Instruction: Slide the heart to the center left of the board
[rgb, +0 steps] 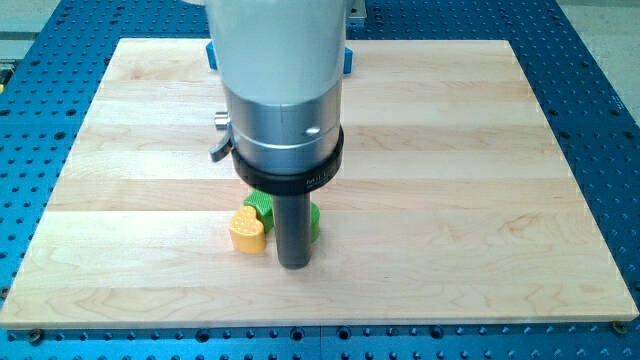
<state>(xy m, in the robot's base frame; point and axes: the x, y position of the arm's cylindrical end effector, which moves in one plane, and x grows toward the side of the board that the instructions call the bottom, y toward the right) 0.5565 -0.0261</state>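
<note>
A yellow heart block (246, 230) lies on the wooden board (450, 150), a little left of centre and toward the view's bottom. My tip (293, 264) rests on the board just to the right of the heart, close to it; I cannot tell if they touch. Green block parts show behind the rod: one (259, 204) above the heart, one (314, 220) on the rod's right side. Their shapes are hidden by the rod.
The arm's wide silver body (282, 90) covers the board's upper middle. Blue parts (348, 58) peek out beside it near the top edge. A blue perforated table (600, 120) surrounds the board.
</note>
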